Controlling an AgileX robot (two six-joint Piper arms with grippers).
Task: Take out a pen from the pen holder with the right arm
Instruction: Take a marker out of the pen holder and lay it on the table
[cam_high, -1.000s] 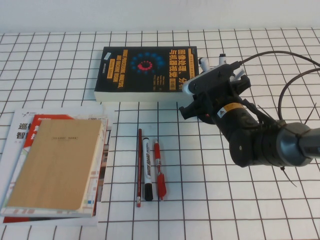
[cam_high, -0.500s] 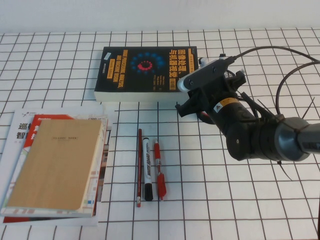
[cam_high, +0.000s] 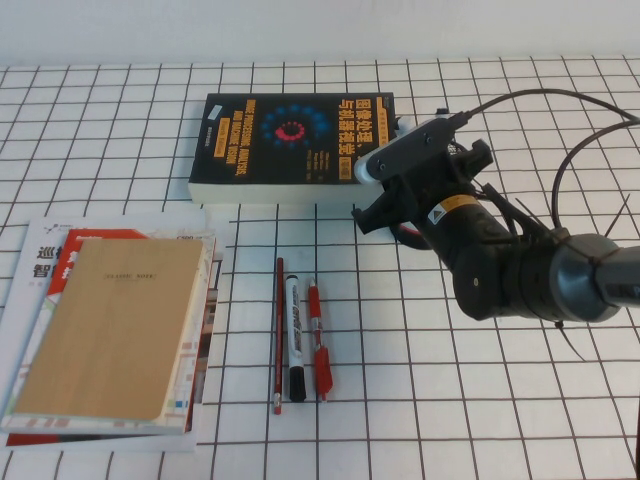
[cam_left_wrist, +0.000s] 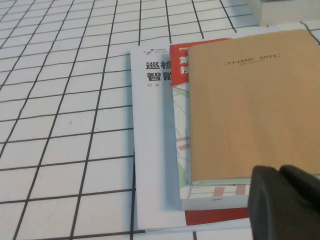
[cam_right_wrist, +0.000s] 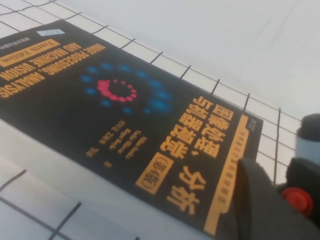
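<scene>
**Q:** What surface is presented?

**A:** A white bench (cam_high: 120, 110) ruled with a black grid is shown. A black book (cam_high: 290, 140) is laid at its far side, and a notebook stack (cam_high: 110, 330) at the robot's left.

**Q:** How far is the task judged to have advanced?

**A:** No pen is seen lifted clear, so the extraction is judged unfinished. The right pincer (cam_right_wrist: 282, 202) is positioned just beside the book's right edge, where the pen holder is hidden under the arm. Whether this pincer is open or closed on anything cannot be told. The lift out of the holder is left to be done.

**Q:** How is the pen presented?

**A:** In the right wrist view a red-capped pen (cam_right_wrist: 297, 200) is seen right at the pincer. Only its round red end is exposed.

**Q:** What else is noted?

**A:** A red pencil (cam_high: 278, 335), a marker (cam_high: 294, 338) and a red pen (cam_high: 318, 338) are laid side by side mid-bench, well apart from the arm. The left pincer (cam_left_wrist: 281, 190) is held back short of the notebook stack, closed and empty.
</scene>
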